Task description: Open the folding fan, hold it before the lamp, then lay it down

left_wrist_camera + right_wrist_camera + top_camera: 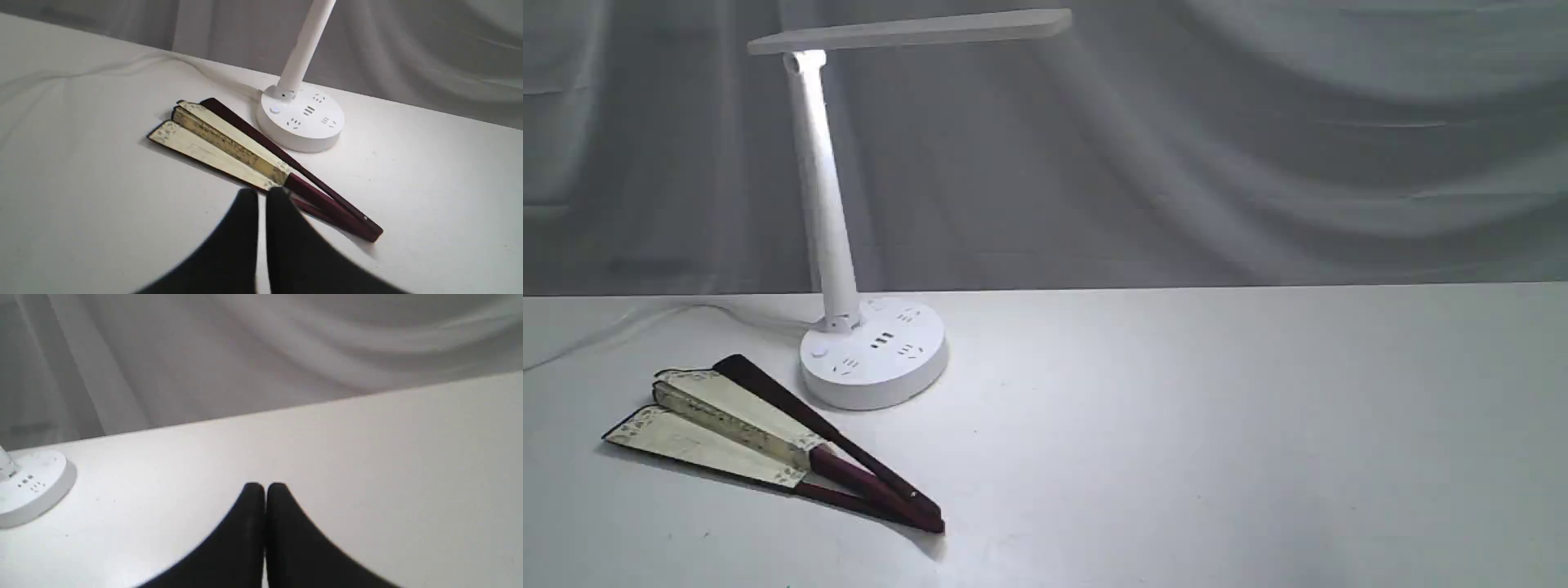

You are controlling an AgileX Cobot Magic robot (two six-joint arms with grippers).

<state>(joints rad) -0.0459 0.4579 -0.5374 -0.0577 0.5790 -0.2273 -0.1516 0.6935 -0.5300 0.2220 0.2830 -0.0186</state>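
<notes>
On the white tabletop (pixel 1217 425), left of the middle, the cream paper folding fan with dark maroon wooden ribs and guards (pixel 768 441) lies flat. It is only partly spread, into three bundles, with its pivot end pointing toward the front of the table. One dark guard runs just beside the round base of the white plastic desk lamp (pixel 874 351), which is lit. The fan's border carries a fine pattern, but any writing on the folded paper is too small to read. The lamp base shows socket holes and slots.

The exterior view takes in the lamp's flat bar head, the grey draped cloth (pixel 1258 147) behind, and a pale cable (pixel 621 327) trailing off to the left. The wrist views alone show the grippers. The left gripper (pixel 261 194) has its black fingers almost together, grasping nothing. Its tips overlap the spot where paper meets ribs (pixel 229 151), possibly hovering rather than touching. The right gripper (pixel 264 488) is clenched on nothing over bare table, with the lamp base (pixel 28 486) well apart. The table's right half lies open to its far edge.
</notes>
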